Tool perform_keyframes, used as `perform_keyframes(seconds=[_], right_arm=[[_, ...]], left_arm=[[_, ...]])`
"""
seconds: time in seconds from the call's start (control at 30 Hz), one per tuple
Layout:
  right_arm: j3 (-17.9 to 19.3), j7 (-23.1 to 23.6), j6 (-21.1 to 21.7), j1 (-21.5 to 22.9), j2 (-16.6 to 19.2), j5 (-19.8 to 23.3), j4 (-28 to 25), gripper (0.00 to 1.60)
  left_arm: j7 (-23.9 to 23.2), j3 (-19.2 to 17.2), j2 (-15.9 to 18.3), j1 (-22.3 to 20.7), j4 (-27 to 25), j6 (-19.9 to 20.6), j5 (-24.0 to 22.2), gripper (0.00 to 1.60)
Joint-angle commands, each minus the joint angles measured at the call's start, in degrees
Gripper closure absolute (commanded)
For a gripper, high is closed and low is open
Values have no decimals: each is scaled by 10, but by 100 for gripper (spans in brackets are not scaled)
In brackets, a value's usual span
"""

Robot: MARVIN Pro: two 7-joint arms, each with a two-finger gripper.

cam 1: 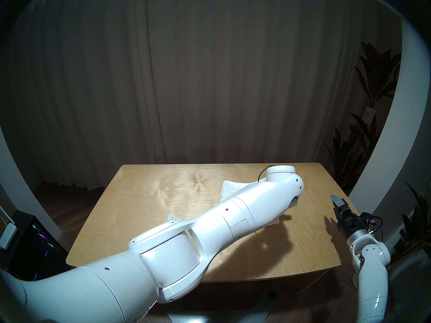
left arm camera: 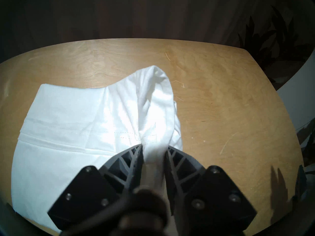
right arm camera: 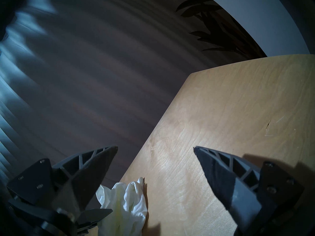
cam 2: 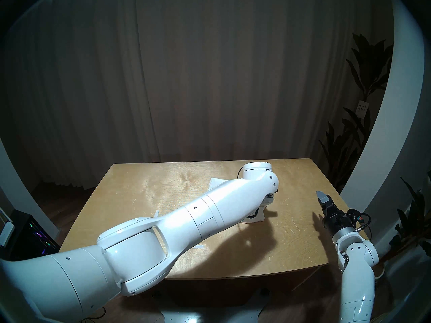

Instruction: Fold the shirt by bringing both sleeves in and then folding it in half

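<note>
The white shirt lies folded on the wooden table. No lettering shows, and I cannot make out separate sleeves. My left gripper is shut on a bunched fold of the shirt at its right edge and lifts it into a ridge. In the head views my left arm covers most of the shirt and the left gripper. My right gripper is open and empty, above the table's right edge, apart from the shirt. Its wrist view shows spread fingers and bunched white cloth.
A dark curtain hangs behind the table. Potted plants stand at the right beside a white wall. A dark computer case with coloured lights stands on the floor at the left. A small white tape mark is on the table.
</note>
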Motion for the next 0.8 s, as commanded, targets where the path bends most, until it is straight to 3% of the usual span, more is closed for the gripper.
perform_keyframes(seconds=[0.0,0.03,0.1,0.2,0.27,0.37,0.57,0.77], right_arm=[[2,30,-5,4,13,-1,-7,0],[0,35,-5,4,16,-4,-6,0],[-1,38,-5,4,17,-5,-5,0],[-6,42,-5,5,20,-8,-2,0],[-11,45,-6,9,26,-15,-1,0],[-15,42,-9,14,30,-23,-2,0],[-23,38,-24,23,38,-49,-15,0],[-44,42,-33,34,41,-69,-35,0]], left_arm=[[6,-8,-58,-41,38,-24,-2,35],[4,-21,-69,-49,63,-34,-2,9],[3,-24,-71,-54,70,-36,-4,0],[-3,-32,-68,-62,72,-42,-6,0],[-15,-26,-42,-63,26,-50,5,0],[-30,-14,-24,-72,-2,-61,27,0],[-16,-1,17,-78,-51,-75,63,0],[1,6,62,-83,-62,-83,92,0]])
